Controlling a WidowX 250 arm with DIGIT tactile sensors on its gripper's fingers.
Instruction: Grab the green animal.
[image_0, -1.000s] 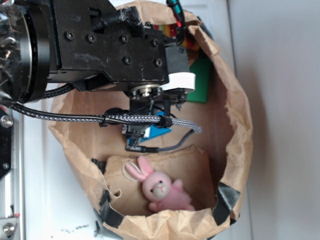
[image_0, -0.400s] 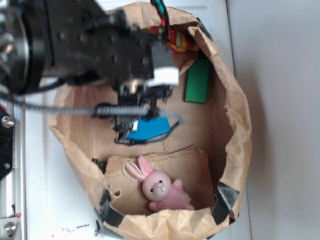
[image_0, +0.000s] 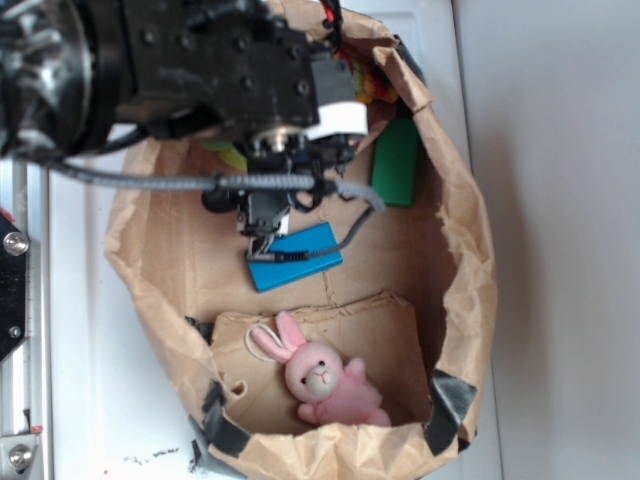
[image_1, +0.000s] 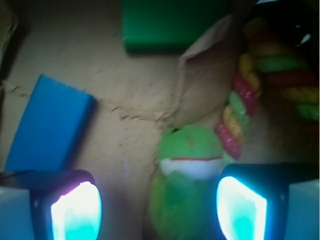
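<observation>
The green animal (image_1: 186, 172) is a fuzzy lime-green plush with a whitish patch, lying on the brown paper floor of the bag. In the wrist view it sits between my gripper's (image_1: 157, 210) two glowing fingers, closer to the right finger (image_1: 240, 207) than to the left one (image_1: 75, 210). The jaws stand wide apart and hold nothing. In the exterior view the black arm (image_0: 200, 70) covers most of the animal, and only a lime-green sliver of it shows under it.
Everything lies inside a brown paper bag (image_0: 470, 280) with high crumpled walls. A blue block (image_0: 295, 257) lies mid-bag, a dark green block (image_0: 396, 162) by the far wall, a striped rope toy (image_1: 240, 110) right of the animal, and a pink bunny (image_0: 325, 378) at the near end.
The arm has shifted toward the top of the exterior view, away from the bunny, and the blue block it covered now shows fully.
</observation>
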